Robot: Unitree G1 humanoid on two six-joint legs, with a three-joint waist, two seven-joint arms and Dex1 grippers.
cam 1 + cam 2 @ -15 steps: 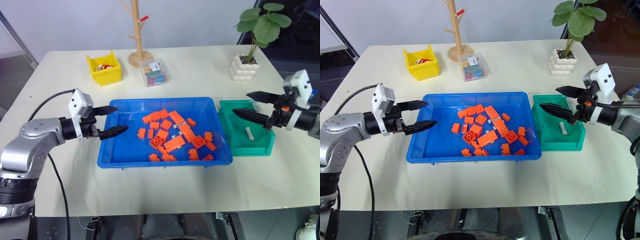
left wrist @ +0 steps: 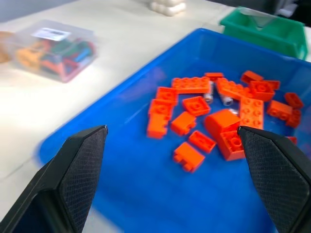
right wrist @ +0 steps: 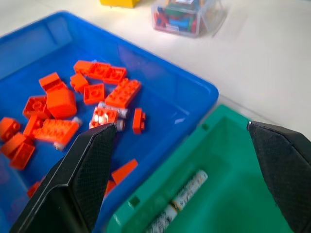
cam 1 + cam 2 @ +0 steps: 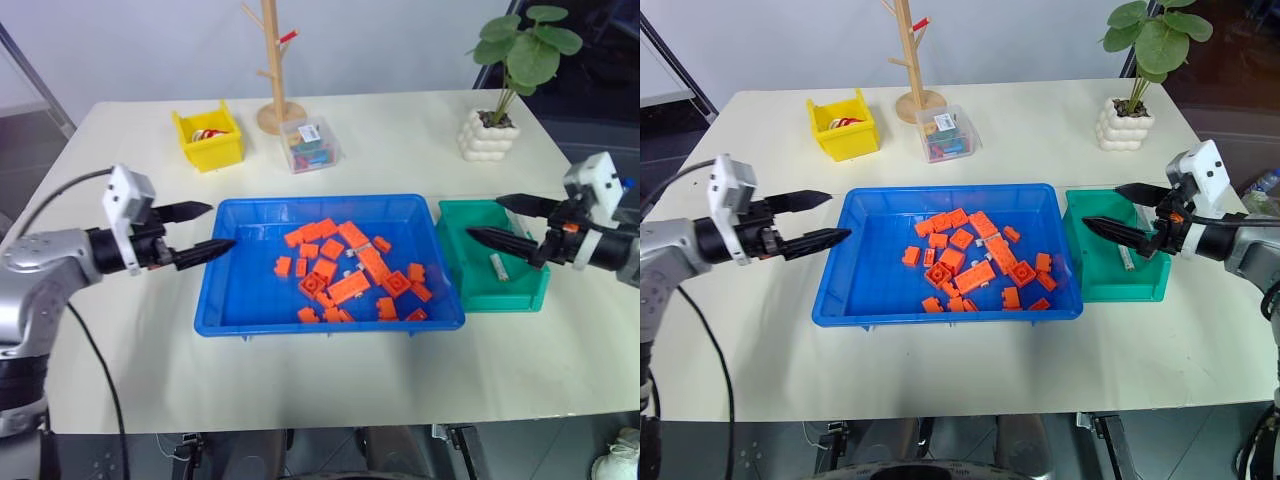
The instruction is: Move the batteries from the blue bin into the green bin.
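Note:
The blue bin [image 4: 240, 295] sits mid-table, holding a heap of orange bricks [image 4: 345, 268]. At least three pale batteries [image 2: 210, 91] lie among the bricks, one of them beside a brick [image 3: 115, 111]. Right of it is the green bin [image 4: 520, 298] with one battery [image 4: 498, 266] on its floor, also seen up close [image 3: 187, 191]. My left gripper [image 4: 220, 226] hovers open just outside the blue bin's left rim, nothing between its fingers. Open and empty too, my right gripper [image 4: 484, 217] hangs over the green bin's left part.
At the back of the table are a small yellow bin [image 4: 208, 138], a clear box [image 4: 310, 145] of coloured pieces, a wooden stand [image 4: 275, 105] and a potted plant [image 4: 492, 130]. Bare tabletop lies in front of both bins.
My left gripper has drawn back to the left, from over the blue bin's left edge to outside it. The right gripper has sunk a little over the green bin.

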